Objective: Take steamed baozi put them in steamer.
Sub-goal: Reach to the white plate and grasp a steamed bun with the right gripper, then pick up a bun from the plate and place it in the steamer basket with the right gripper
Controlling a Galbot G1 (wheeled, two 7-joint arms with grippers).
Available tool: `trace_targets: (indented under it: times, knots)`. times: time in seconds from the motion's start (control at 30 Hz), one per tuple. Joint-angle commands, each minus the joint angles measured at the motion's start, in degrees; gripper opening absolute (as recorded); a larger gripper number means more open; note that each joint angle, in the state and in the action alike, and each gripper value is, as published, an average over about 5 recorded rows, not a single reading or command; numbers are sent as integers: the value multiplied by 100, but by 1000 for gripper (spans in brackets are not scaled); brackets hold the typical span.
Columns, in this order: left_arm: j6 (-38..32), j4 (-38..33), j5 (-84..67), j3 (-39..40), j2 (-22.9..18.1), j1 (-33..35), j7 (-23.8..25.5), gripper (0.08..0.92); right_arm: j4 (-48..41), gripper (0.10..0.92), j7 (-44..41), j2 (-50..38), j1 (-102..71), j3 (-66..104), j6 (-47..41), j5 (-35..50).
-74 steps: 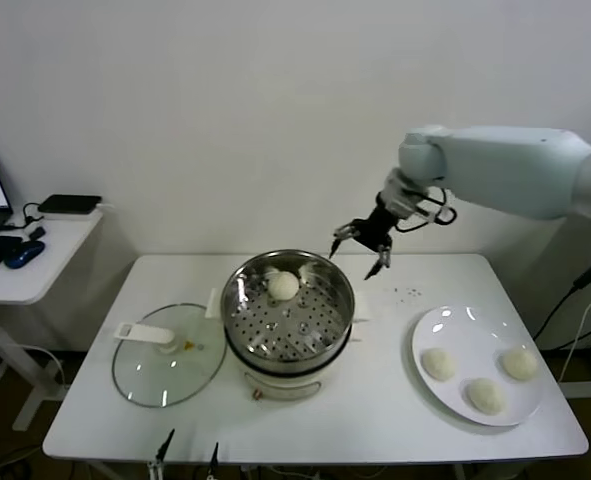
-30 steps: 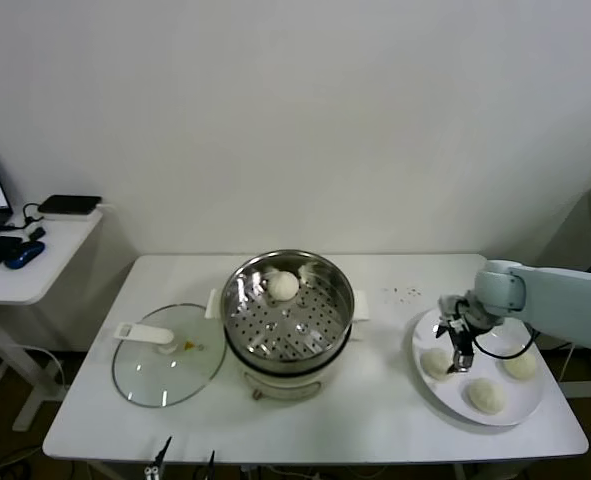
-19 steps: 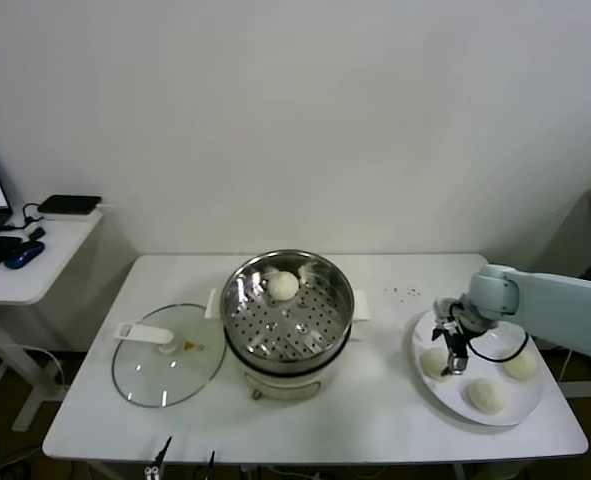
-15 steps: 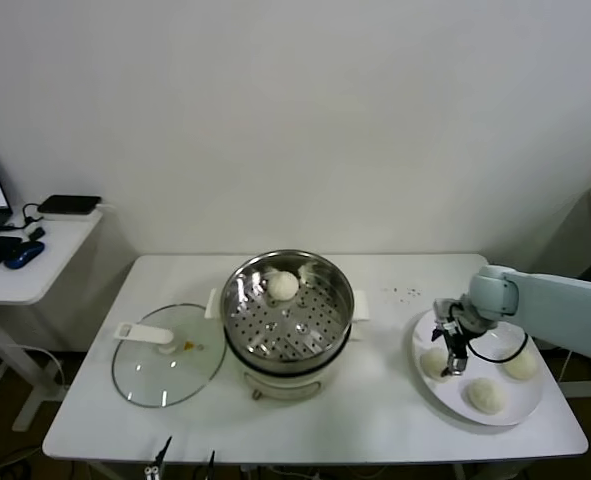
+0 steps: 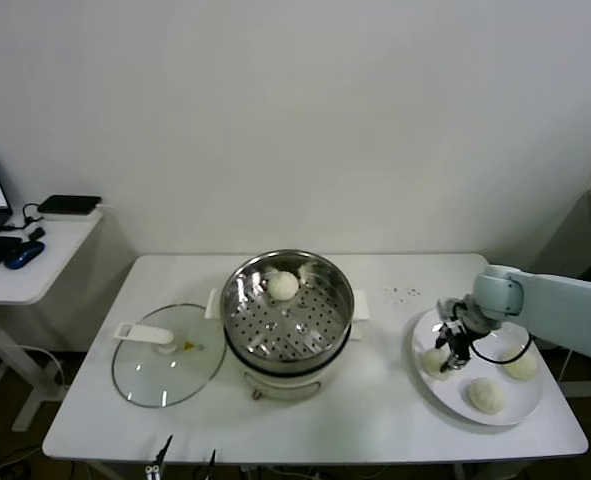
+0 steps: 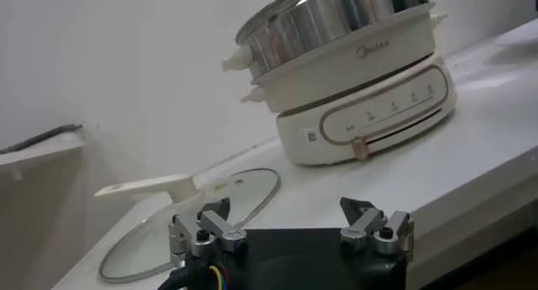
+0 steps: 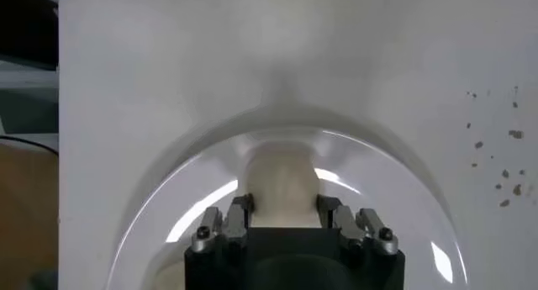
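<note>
The steamer stands mid-table on its white cooker base and holds one baozi at its far side. Three more baozi lie on a white plate at the right: the left one, the front one and the right one. My right gripper is down on the plate, its fingers closing on both sides of the left baozi, which rests on the plate. My left gripper is open and empty, parked low at the table's front edge, facing the steamer.
A round glass lid with a white handle lies left of the steamer; it also shows in the left wrist view. Dark crumbs dot the table behind the plate. A side table with electronics stands at far left.
My right arm came from above the steamer down to the plate. Its fingers are now closing onto the left baozi. The left arm has not moved.
</note>
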Motion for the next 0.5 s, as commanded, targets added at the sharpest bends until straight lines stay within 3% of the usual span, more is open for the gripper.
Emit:
trace_targets:
  times: [0.03,0.3,0.5]
  knots:
    - [14,-35,17,9,-5,24,1,823,105,539,-148,-12,412,-270,38,218]
    - [9,-73,55,23,3,65,2,823,450,539,-546,325,2219,-1468,206,954]
    - [7,-79,89,52,28,73,8,823,773,541,-871,843,3438,-2022,280,2005]
